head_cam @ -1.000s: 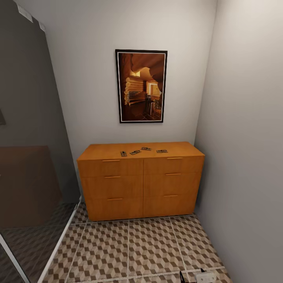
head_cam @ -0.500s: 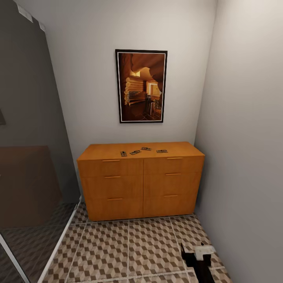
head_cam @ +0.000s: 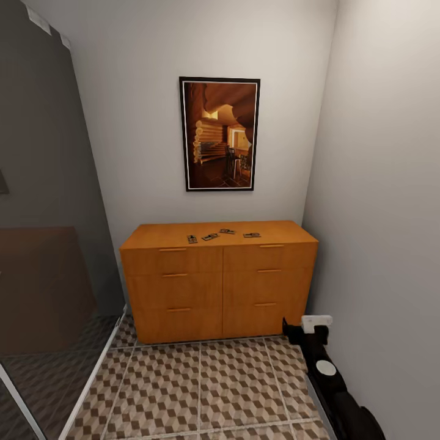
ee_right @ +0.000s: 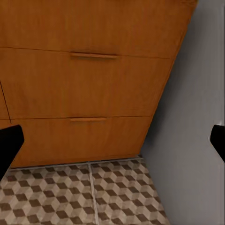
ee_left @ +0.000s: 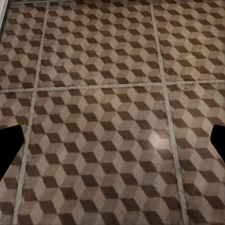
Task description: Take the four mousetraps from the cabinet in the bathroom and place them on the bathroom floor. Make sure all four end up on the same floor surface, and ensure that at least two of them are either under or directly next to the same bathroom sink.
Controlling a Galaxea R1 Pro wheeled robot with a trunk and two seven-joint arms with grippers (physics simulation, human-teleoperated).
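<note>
The orange-brown cabinet (head_cam: 220, 287) stands against the far wall, and its drawer fronts (ee_right: 89, 84) are seen close up in the right wrist view. Several small mousetraps lie in a row on its top, from the leftmost (head_cam: 192, 239) to the rightmost (head_cam: 252, 234). My right gripper (head_cam: 304, 327) hangs low beside the cabinet's bottom right corner, well below the traps, its fingers (ee_right: 9, 145) wide apart and empty. My left gripper (ee_left: 112, 145) is open over the cube-patterned bathroom floor (ee_left: 112, 93). The sink is out of view.
A framed picture (head_cam: 220, 134) hangs above the cabinet. A grey wall (head_cam: 385, 244) runs close along the right side, next to my right arm. A dark glass panel (head_cam: 43, 256) with a pale frame closes the left. Patterned tiles (head_cam: 201, 385) lie in front.
My right arm has risen from the bottom edge of the head view and reached forward to the cabinet's lower right corner. The camera, cabinet and traps have not moved.
</note>
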